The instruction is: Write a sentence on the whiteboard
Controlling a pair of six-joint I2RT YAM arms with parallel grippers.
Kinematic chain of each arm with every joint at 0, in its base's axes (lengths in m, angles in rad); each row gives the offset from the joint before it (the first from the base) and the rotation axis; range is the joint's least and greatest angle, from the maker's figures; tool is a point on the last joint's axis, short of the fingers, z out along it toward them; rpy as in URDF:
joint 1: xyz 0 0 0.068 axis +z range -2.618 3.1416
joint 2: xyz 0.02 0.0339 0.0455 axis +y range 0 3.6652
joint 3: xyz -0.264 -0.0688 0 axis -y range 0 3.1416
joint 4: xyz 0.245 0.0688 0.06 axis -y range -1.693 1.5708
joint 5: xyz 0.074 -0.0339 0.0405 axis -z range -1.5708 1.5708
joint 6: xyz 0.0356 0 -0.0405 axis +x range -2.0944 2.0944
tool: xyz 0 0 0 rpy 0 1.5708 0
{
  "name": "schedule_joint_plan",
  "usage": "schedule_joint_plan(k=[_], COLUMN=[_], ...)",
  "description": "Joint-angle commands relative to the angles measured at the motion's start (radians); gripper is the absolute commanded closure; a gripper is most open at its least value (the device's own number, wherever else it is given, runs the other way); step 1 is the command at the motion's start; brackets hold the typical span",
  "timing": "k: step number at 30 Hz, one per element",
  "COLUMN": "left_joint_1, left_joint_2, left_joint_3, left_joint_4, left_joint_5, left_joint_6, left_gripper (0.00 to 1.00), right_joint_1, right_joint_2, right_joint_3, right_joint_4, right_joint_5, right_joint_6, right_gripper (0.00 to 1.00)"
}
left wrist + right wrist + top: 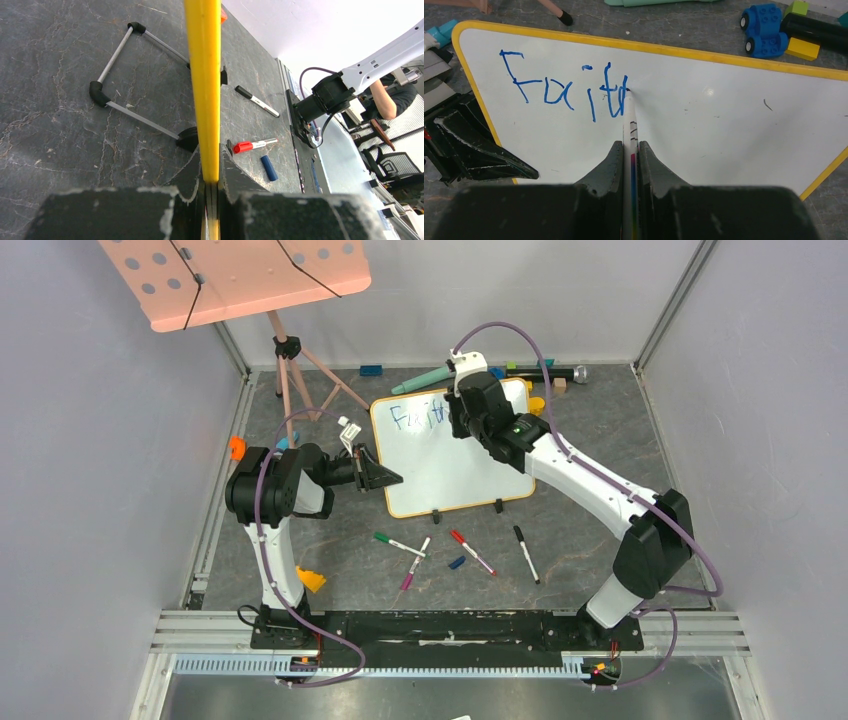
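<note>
Right wrist view: the right tool (630, 148) holds a marker (629, 112), tip on the whiteboard (724, 115) beside blue letters (559, 92). The left tool (210, 161) pinches the whiteboard's yellow frame (202, 75).

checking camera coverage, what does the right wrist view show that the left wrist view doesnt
Only the right wrist view: the blue writing on the whiteboard face, the marker in the right end effector, tip on the last letter, and blue toy blocks. Only the left wrist view: the wire stand behind the board, a red-capped marker, a black-capped marker and a blue cap. Both: the yellow frame, with the left end effector clamped on it.
</note>
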Motion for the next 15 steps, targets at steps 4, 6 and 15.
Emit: schedule_joint_plan(k=[4,6,15], left_joint_1=[-0.009,-0.008,-0.008], left_joint_2=[-0.018,-0.019,-0.017], left_joint_3=[0.001,0.001,0.001], left_joint_4=[0.094,0.094,0.094], left_joint_5=[0.065,0.065,0.064], left_joint_6=[0.109,0.109,0.108], left_gripper=[0.98,0.98,0.98], right_joint_1=[-0.025,-0.024,-0.025], right_joint_2=[-0.033,-0.035,-0.083], right_joint_3=[-0.018,-0.026,-0.139], right_joint_4=[-0.019,-0.018,0.027], right_joint_5=[0.06,0.039,-0.013], right_joint_6=[-0.004,-0.003,0.024], right_gripper=[1.0,1.0,1.0])
